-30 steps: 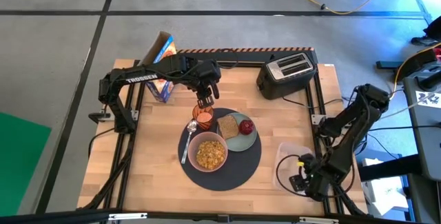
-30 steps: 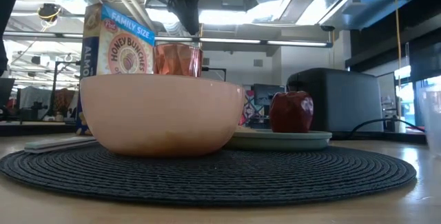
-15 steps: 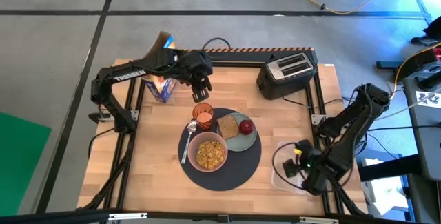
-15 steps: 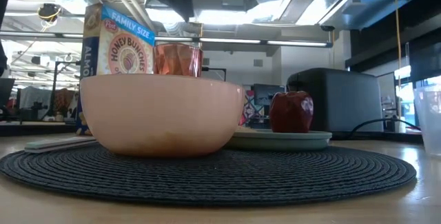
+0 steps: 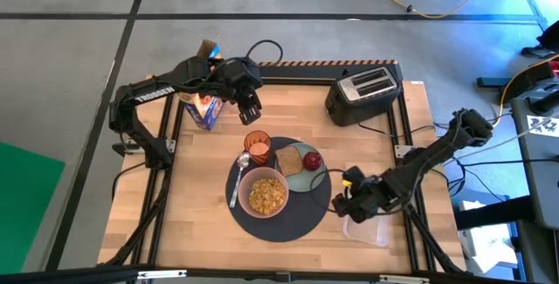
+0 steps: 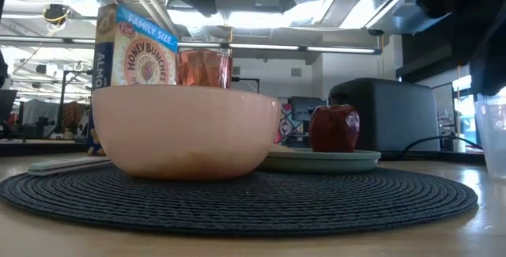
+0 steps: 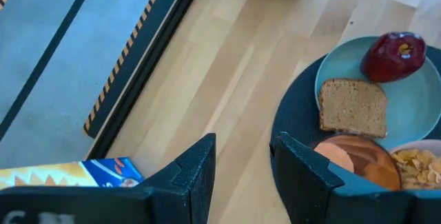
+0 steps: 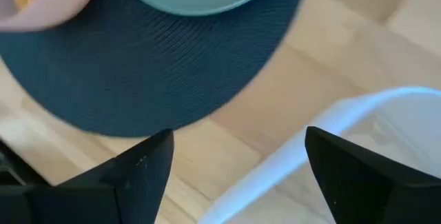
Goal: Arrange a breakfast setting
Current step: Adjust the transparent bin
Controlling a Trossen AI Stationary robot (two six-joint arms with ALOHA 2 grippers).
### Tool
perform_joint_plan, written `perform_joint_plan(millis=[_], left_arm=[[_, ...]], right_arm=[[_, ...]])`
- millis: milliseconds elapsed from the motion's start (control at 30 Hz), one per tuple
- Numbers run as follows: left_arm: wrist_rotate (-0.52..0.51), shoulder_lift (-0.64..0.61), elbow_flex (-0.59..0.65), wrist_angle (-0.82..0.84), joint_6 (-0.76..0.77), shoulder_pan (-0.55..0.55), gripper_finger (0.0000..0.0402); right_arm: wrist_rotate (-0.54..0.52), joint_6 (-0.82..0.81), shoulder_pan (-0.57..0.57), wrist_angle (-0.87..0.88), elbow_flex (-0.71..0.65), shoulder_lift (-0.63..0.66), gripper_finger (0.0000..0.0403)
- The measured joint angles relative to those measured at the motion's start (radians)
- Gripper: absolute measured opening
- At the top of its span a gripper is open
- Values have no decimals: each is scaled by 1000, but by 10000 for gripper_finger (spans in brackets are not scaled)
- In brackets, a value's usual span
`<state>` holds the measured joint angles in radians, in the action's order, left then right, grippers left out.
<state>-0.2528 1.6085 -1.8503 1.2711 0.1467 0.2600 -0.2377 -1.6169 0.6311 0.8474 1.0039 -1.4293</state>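
Observation:
The round dark-grey mat [image 5: 293, 218] lies at the table's middle. On it stand the pink bowl [image 5: 267, 194] with cereal, the pale-green plate [image 5: 315, 180] bearing the toast slice [image 5: 288, 160] and the red fruit [image 5: 311, 159], the amber cup [image 5: 256, 142] and the metal spoon [image 5: 237, 181]. My left gripper [image 5: 247, 109] is open and empty, above the table on the far left of the cup; its wrist view [image 7: 244, 176] looks down on toast and fruit. My right gripper [image 5: 343, 201] is open and empty, by the mat's right edge, over the clear tub [image 5: 367, 228].
A black toaster [image 5: 364, 92] stands at the far right with its cord running along the table. A cereal box [image 5: 203, 109] stands at the far left, under my left arm. Bare wood lies left of the mat and near the front edge.
My left gripper has gone up from the amber cup and off toward the table's far left; the cup stays on the mat. My right gripper has swung from the table's near right corner toward the mat's right edge, over the tub.

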Motion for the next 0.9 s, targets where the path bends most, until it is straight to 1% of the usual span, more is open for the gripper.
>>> perform_joint_plan(millis=[133, 400, 533, 700, 867, 900], left_arm=[[0, 0, 0, 31, 4, 0, 137], [-13, 0, 0, 75, 10, 0, 137], [-17, 0, 0, 76, 11, 0, 137], [-19, 0, 0, 75, 11, 0, 137], [-20, 0, 0, 74, 11, 0, 137], [-22, 0, 0, 72, 11, 0, 137]], right_arm=[[60, 79, -24, -42, 0, -32, 318], [196, 80, -12, 55, 1, -44, 318], [210, 86, 22, 30, 0, -35, 318], [297, 76, 85, 38, 0, -39, 318], [352, 21, 156, 80, 5, -38, 318], [348, 14, 168, 75, 5, -35, 318]])
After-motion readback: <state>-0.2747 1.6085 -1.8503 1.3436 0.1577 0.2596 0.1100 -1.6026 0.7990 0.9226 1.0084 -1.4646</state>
